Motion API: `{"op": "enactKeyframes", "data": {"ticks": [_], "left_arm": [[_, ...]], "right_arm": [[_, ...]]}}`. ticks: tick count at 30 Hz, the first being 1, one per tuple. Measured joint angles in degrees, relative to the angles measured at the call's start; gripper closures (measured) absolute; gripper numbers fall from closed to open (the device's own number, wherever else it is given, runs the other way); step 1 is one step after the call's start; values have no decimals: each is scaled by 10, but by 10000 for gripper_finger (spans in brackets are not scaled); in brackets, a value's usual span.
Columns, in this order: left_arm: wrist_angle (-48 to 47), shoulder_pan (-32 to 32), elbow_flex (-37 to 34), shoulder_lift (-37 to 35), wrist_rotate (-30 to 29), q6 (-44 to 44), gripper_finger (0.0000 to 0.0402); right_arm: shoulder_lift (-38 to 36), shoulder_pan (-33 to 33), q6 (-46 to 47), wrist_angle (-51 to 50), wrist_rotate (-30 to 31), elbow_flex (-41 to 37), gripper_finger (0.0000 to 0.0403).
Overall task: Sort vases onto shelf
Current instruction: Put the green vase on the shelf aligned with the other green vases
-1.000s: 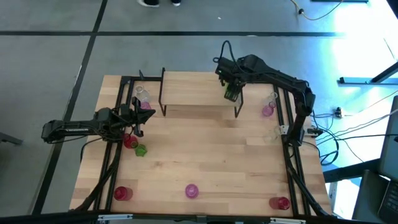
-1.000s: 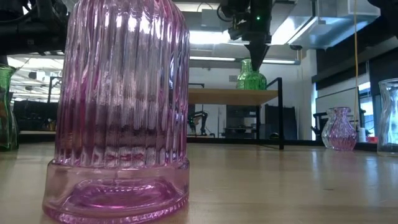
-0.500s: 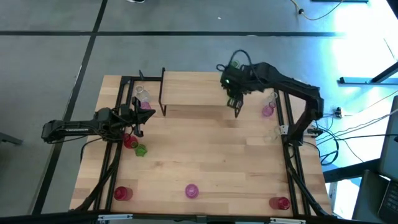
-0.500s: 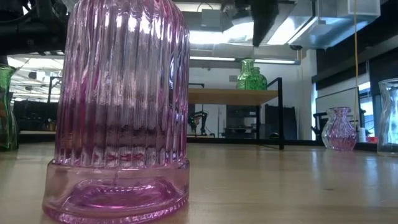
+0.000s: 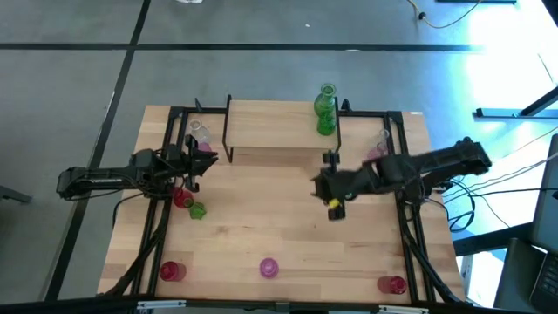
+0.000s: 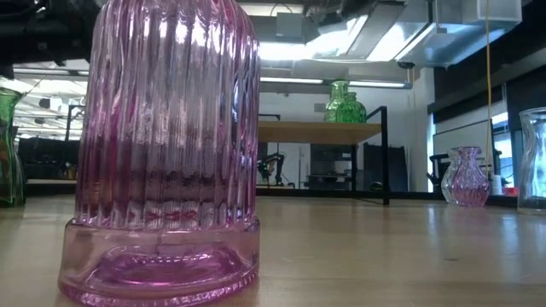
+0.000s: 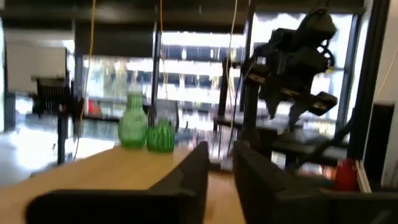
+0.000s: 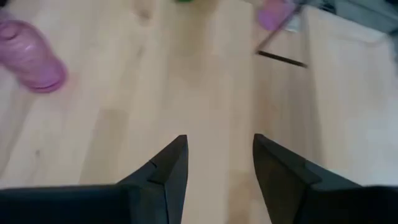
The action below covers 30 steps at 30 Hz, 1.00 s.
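Two green vases (image 5: 325,113) stand side by side on the far right corner of the shelf (image 5: 270,131); the low view shows the vases (image 6: 344,102) there too. My right gripper (image 5: 330,199) hangs open over bare table just in front of the shelf, pointing down, with nothing between its fingers (image 8: 217,146). My left gripper (image 5: 199,161) hovers at the shelf's left end, beside a pink vase (image 5: 207,148). Its fingers are close together and hold nothing (image 7: 221,158).
A clear vase (image 5: 199,131), a red one (image 5: 181,199) and a green one (image 5: 197,210) stand by the left arm. A pink vase (image 5: 377,155) and clear ones stand at the right. Red (image 5: 171,271), pink (image 5: 268,267) and red (image 5: 394,284) vases line the near edge.
My right gripper has let go of the green vase on the shelf's far right corner and pulled away from it. It then swung toward the near edge and now hangs over the table in front of the shelf. The vase stays upright beside the other green one.
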Motion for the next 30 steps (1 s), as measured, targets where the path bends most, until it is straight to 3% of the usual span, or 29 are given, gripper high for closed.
{"op": "enactKeyframes", "data": {"ticks": [6, 12, 23, 30], "left_arm": [[-174, -22, 123, 84, 5, -14, 249], [-360, -77, 265, 196, -43, -69, 243], [-699, -205, 530, 401, -66, -317, 244], [-831, -315, 617, 486, -49, -519, 245]], "right_arm": [[-69, 30, -2, 229, -3, -217, 239], [-86, 62, -17, 397, -3, -339, 239], [-85, 87, -9, 447, -3, -400, 239], [-85, 86, 21, 448, -3, -411, 239]]}}
